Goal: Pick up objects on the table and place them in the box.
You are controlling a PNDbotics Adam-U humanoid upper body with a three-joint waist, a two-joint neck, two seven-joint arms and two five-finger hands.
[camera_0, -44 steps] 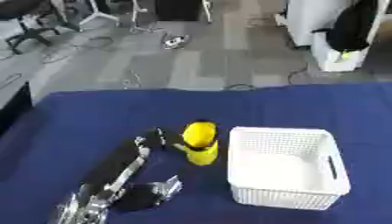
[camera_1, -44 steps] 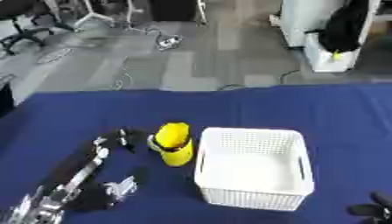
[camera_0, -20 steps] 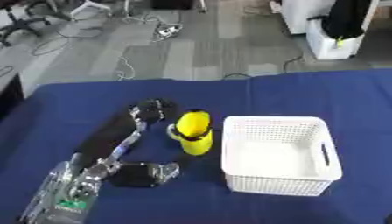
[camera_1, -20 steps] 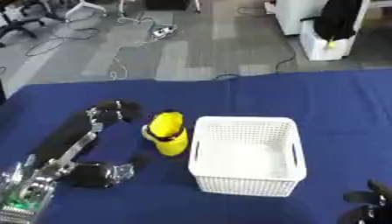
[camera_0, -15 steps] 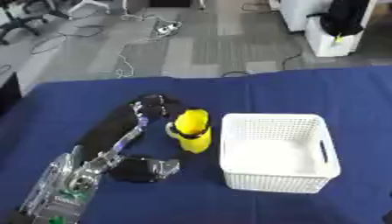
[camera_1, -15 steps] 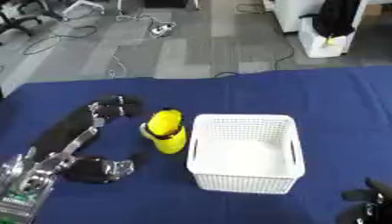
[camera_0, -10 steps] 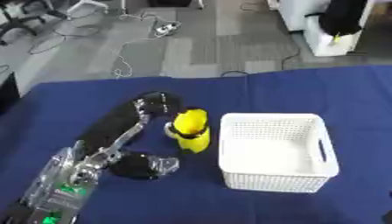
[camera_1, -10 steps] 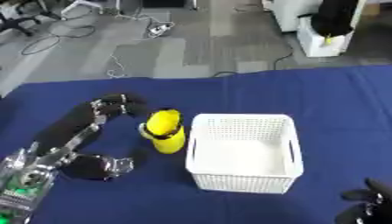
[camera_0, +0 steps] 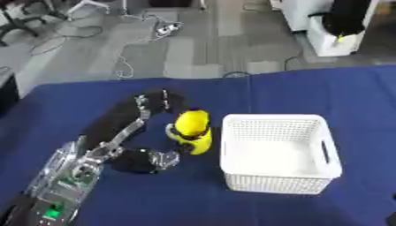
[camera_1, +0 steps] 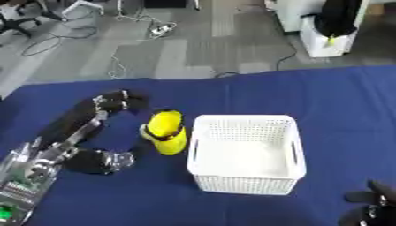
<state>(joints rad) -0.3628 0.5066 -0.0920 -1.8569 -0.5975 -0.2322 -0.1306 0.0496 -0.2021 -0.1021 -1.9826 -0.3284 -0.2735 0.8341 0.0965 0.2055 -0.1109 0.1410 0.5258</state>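
A yellow cup-shaped thing (camera_0: 192,132) with a dark band stands upright on the blue table, just left of the white mesh box (camera_0: 318,134). The box holds nothing that I can see. My left arm reaches in from the lower left, and my left hand (camera_0: 158,99) sits just behind and left of the yellow thing's top, close to it. I cannot tell whether it touches. My left thumb, dark with a silver part (camera_0: 147,160), is left of the yellow thing's base. My right hand (camera_1: 373,204) rests open in the lower right corner.
The blue cloth (camera_0: 309,88) covers the whole table. Beyond its far edge the grey floor carries cables (camera_0: 123,66) and chair bases. A white cabinet (camera_0: 329,31) with a black bag stands at the far right.
The head has tilted, so the whole picture has shifted. My left hand has moved up a little, still beside the yellow thing. The box and yellow thing stay put.
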